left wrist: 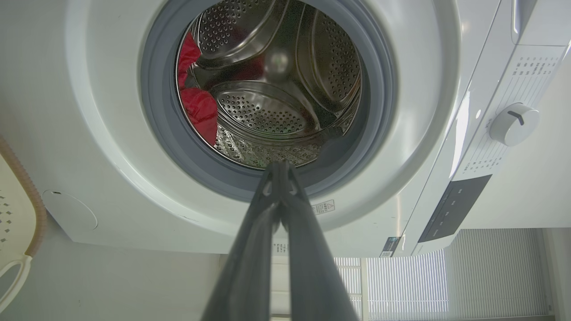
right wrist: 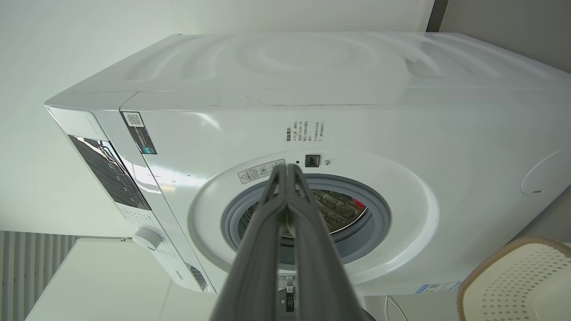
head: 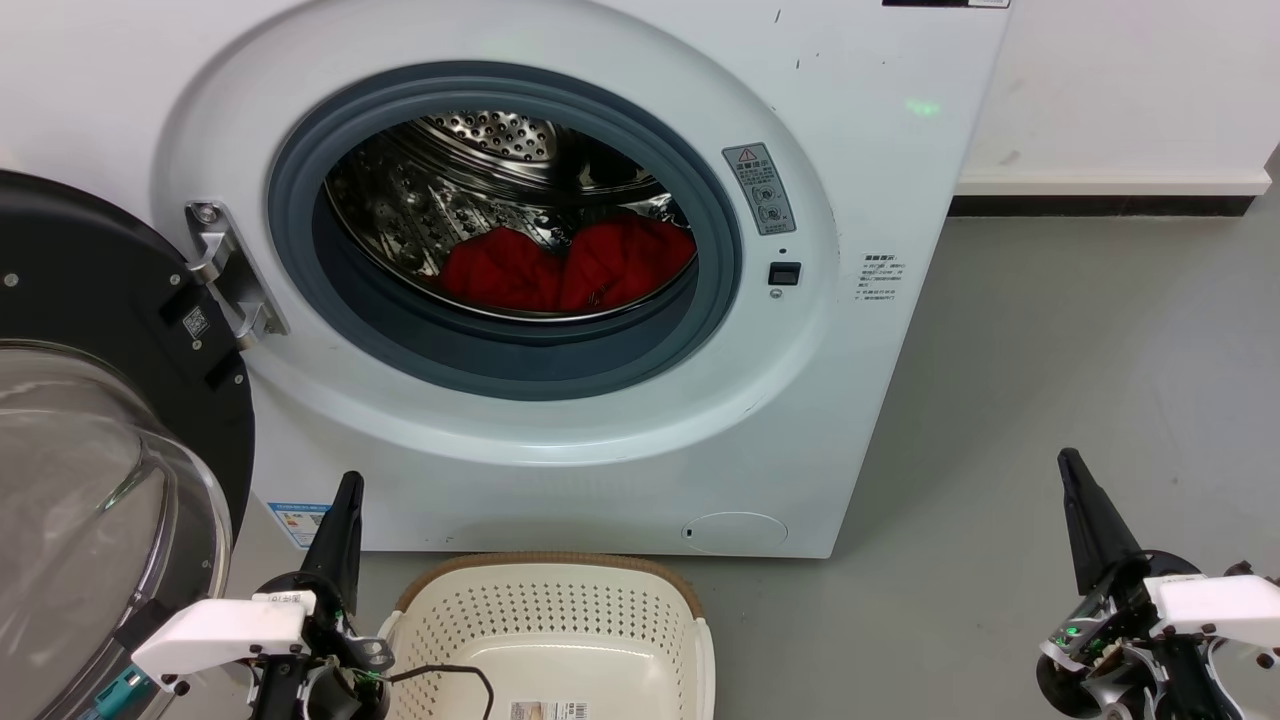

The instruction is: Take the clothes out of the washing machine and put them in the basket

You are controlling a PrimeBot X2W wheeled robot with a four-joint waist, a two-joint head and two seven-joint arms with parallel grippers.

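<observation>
The white washing machine (head: 600, 440) stands before me, its black-rimmed glass door (head: 100, 480) swung open to the left. Red clothes (head: 570, 265) lie bunched at the bottom of the steel drum (head: 450, 190); the left wrist view has these clothes (left wrist: 200, 111) at the drum's left side. The cream basket (head: 550, 610) sits on the floor below the porthole and holds no clothes. My left gripper (head: 347, 490) is shut and empty, low beside the basket's left. My right gripper (head: 1070, 465) is shut and empty, over the floor to the machine's right. Their fingertips meet in the wrist views (left wrist: 279, 166) (right wrist: 287, 168).
Grey floor (head: 1080, 350) lies open to the right of the machine, bounded by a white wall with a dark skirting strip (head: 1100, 205). A black cable (head: 450, 675) hangs over the basket's near left edge.
</observation>
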